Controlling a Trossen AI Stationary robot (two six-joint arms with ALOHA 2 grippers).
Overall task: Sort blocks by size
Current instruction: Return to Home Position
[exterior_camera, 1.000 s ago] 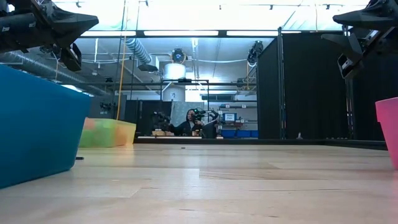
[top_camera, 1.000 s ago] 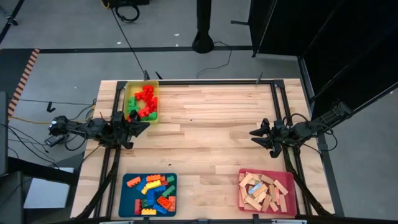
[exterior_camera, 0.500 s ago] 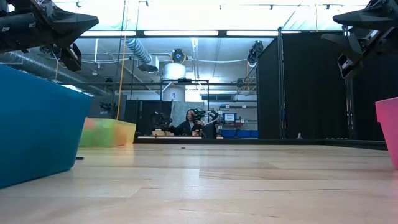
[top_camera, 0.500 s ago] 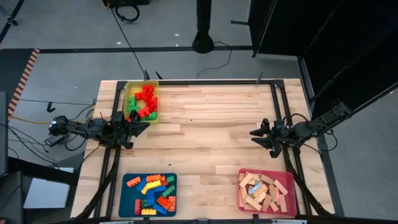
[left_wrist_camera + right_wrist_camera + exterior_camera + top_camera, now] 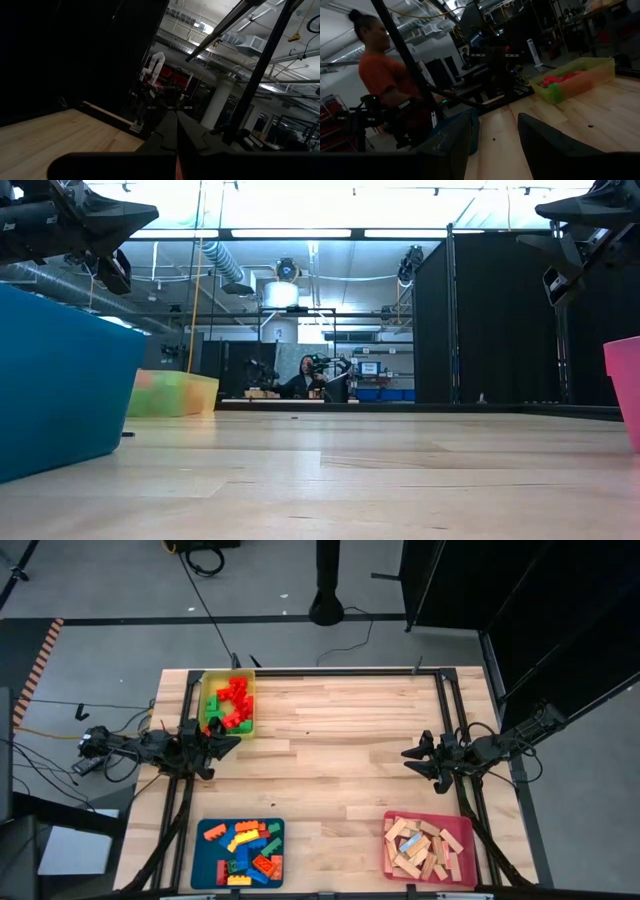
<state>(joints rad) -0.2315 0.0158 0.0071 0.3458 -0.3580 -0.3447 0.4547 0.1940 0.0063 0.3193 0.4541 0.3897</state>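
Red and green studded blocks (image 5: pixel 231 703) lie in a yellow tray (image 5: pixel 207 690) at the table's far left. Mixed studded blocks (image 5: pixel 245 848) lie in a blue tray (image 5: pixel 203 870) at the near left. Pale wooden bars (image 5: pixel 420 845) lie in a pink tray (image 5: pixel 462 830) at the near right. My left gripper (image 5: pixel 234 743) hangs shut and empty above the table's left side, between the yellow and blue trays; its fingers meet in the left wrist view (image 5: pixel 176 137). My right gripper (image 5: pixel 408 757) hangs open and empty above the table's right side; its fingers stand apart in the right wrist view (image 5: pixel 495 135).
Bare wooden tabletop (image 5: pixel 330 770) lies between the two grippers. In the low view the blue tray (image 5: pixel 60 380), the yellow tray (image 5: pixel 175 392) and the pink tray (image 5: pixel 626 385) stand on the table. A person in an orange shirt (image 5: pixel 380 75) is beyond the table.
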